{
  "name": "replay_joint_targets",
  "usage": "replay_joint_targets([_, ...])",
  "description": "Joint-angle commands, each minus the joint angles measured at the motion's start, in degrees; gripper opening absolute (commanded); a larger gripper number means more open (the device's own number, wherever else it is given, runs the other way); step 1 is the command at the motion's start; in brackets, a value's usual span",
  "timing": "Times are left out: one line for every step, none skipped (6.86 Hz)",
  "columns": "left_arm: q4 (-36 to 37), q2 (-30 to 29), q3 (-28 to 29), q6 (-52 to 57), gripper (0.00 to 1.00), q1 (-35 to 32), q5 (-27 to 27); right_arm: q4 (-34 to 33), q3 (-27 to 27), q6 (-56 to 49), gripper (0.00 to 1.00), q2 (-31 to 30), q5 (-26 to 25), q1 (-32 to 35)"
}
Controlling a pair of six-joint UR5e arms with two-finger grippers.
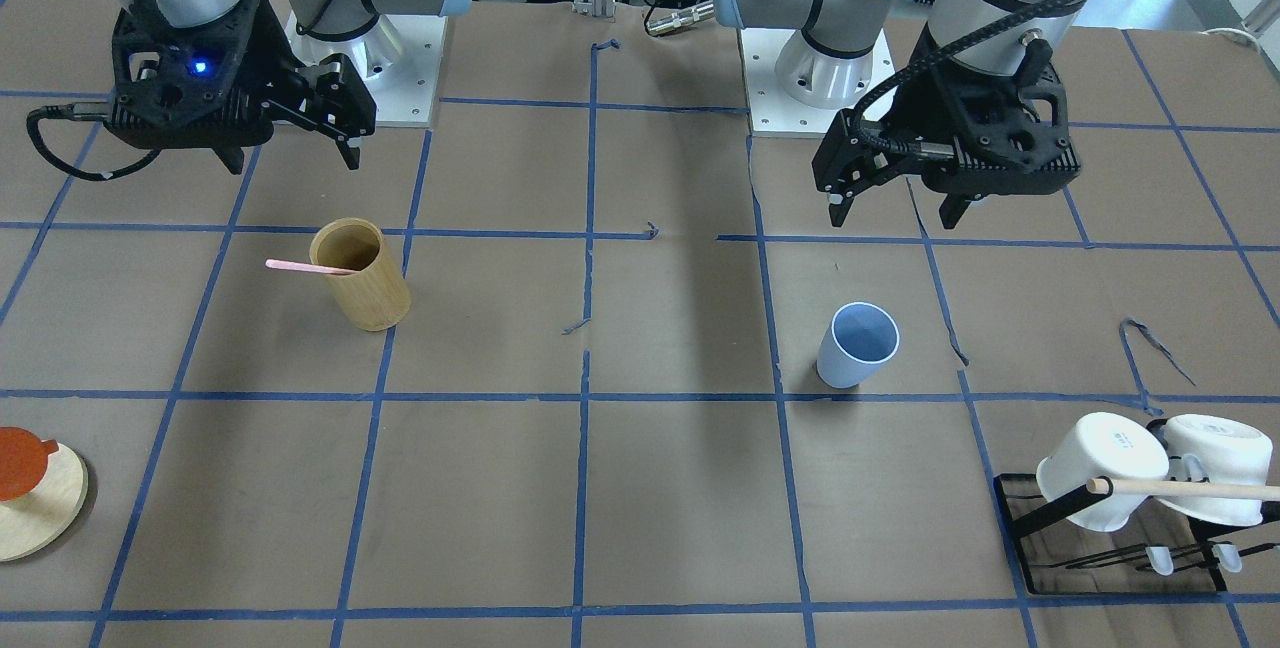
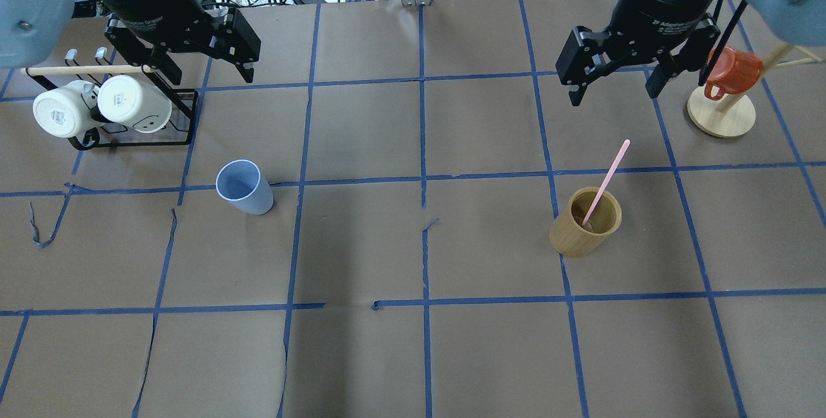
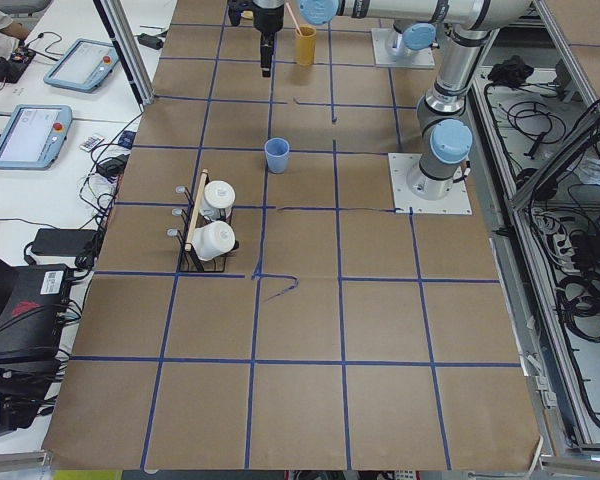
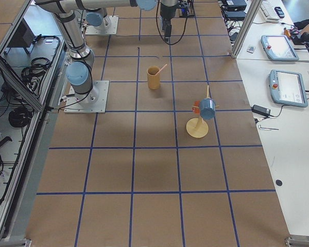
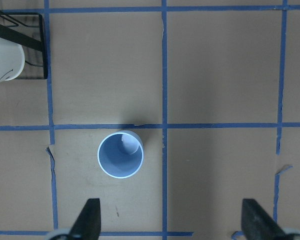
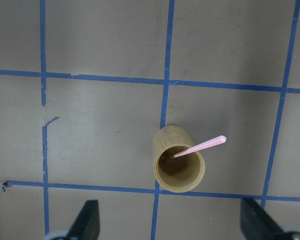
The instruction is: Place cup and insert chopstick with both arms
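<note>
The light-blue cup (image 2: pixel 244 187) stands upright and empty on the table's left half, and also shows in the front view (image 1: pixel 858 346) and the left wrist view (image 5: pixel 120 154). The pale-pink chopstick (image 2: pixel 606 176) leans out of a tan wooden cylinder (image 2: pixel 584 224) on the right half, also in the right wrist view (image 6: pixel 200 146). My left gripper (image 2: pixel 210 73) hangs open and empty above the table, behind the cup. My right gripper (image 2: pixel 613 92) hangs open and empty, behind the cylinder. Both sets of fingers (image 5: pixel 87 220) (image 6: pixel 87 220) are spread wide.
A black rack (image 2: pixel 184 137) with two white mugs (image 2: pixel 132 103) and a wooden rod sits at the far left. A round wooden stand (image 2: pixel 721 118) with a red mug (image 2: pixel 732 69) sits at the far right. Blue tape lines grid the brown table cover.
</note>
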Motion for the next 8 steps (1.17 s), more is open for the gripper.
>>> replay_joint_targets([0.01, -0.04, -0.04, 0.03, 1.00, 0.00, -0.04, 0.00, -0.01, 0.09, 1.00, -0.01, 0.00, 0.00])
replay_joint_targets([0.01, -0.04, -0.04, 0.03, 1.00, 0.00, -0.04, 0.00, -0.01, 0.09, 1.00, -0.01, -0.09, 0.00])
replay_joint_targets([0.01, -0.04, -0.04, 0.03, 1.00, 0.00, -0.04, 0.00, -0.01, 0.18, 1.00, -0.01, 0.00, 0.00])
replay_joint_targets([0.01, -0.04, 0.04, 0.03, 1.00, 0.00, -0.04, 0.17, -0.01, 0.27, 1.00, -0.01, -0.09, 0.00])
replay_joint_targets([0.01, 0.04, -0.04, 0.03, 1.00, 0.00, 0.05, 0.61, -0.01, 0.27, 1.00, -0.01, -0.09, 0.00])
replay_joint_targets([0.10, 0.04, -0.13, 0.12, 1.00, 0.00, -0.04, 0.61, -0.01, 0.27, 1.00, -0.10, -0.09, 0.00])
replay_joint_targets([0.10, 0.04, -0.13, 0.12, 1.00, 0.00, 0.05, 0.70, 0.08, 0.27, 1.00, -0.18, -0.09, 0.00])
replay_joint_targets([0.10, 0.04, -0.13, 0.12, 1.00, 0.00, 0.05, 0.70, 0.08, 0.27, 1.00, -0.10, -0.09, 0.00])
